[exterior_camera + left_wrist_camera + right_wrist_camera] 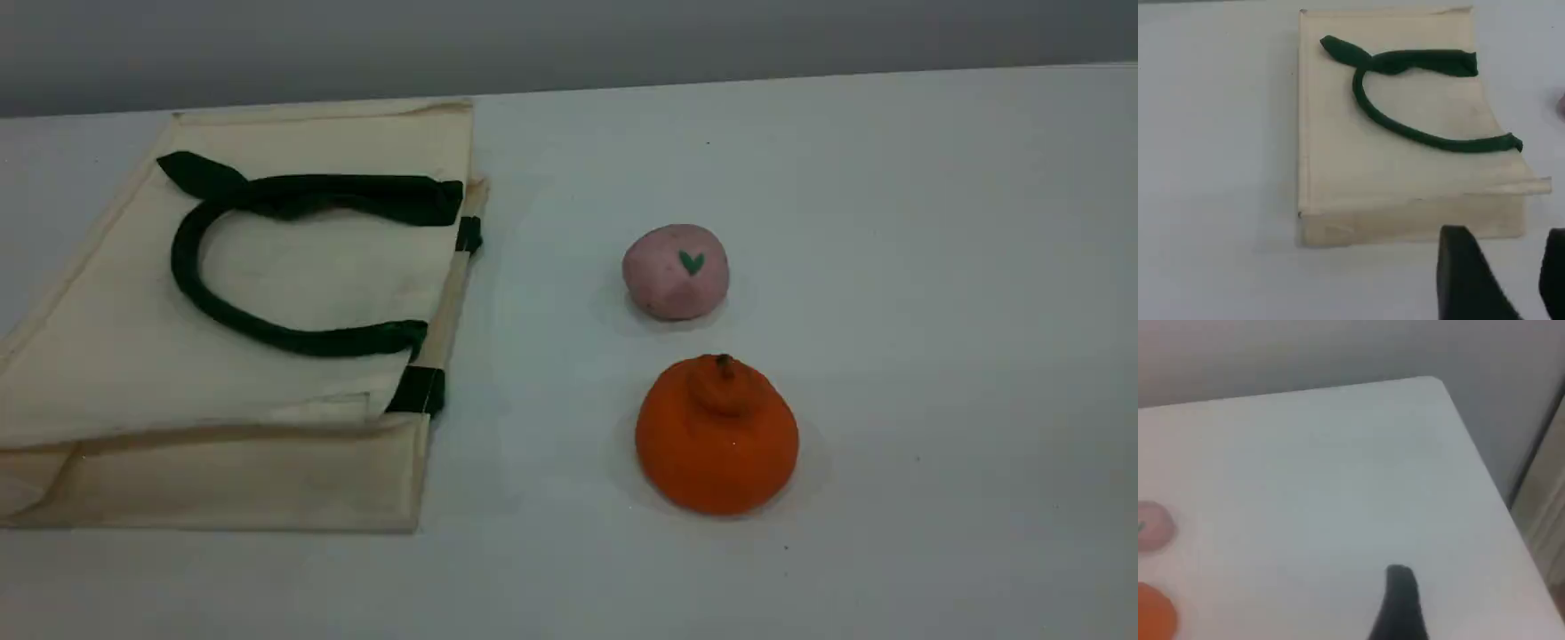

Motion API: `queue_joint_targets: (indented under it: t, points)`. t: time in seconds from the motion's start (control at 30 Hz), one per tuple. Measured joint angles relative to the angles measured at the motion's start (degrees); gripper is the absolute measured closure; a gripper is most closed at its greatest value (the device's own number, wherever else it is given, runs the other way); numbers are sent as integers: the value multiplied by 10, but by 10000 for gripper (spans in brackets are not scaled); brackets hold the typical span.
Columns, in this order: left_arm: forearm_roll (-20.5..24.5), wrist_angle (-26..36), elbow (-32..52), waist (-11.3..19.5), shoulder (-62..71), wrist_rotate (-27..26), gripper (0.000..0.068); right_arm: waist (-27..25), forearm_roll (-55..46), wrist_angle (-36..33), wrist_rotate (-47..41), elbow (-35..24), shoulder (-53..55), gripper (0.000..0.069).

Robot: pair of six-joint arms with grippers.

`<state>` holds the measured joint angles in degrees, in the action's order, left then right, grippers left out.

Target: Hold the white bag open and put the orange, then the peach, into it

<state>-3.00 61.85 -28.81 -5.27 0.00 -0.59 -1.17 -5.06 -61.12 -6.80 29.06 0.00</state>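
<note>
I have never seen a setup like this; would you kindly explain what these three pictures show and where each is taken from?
This is a robot with two arms at one table. The wide picture comes from a fixed camera looking down across the table; neither arm shows in it. The other two come from a camera on each arm's wrist, so the dark shapes at their bottom edges are the arms' own fingertips. A white bag lies flat on the table, a green handle resting on top. To its right sit a peach and, nearer the camera, an orange, apart from each other. The left wrist camera looks at the bag; the left jaws stand open, with nothing between them. The right wrist camera shows one fingertip over bare table; the right jaws hold nothing.
</note>
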Motion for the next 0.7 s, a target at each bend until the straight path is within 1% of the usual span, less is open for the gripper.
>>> queue_joint_targets:
  t: [0.6,0.7]
  points:
    - [0,0,0,0,0,0,407,0,-1,0,0,0,0,178]
    - [0,0,0,0,0,0,407,0,-3,5,18,0,0,178]
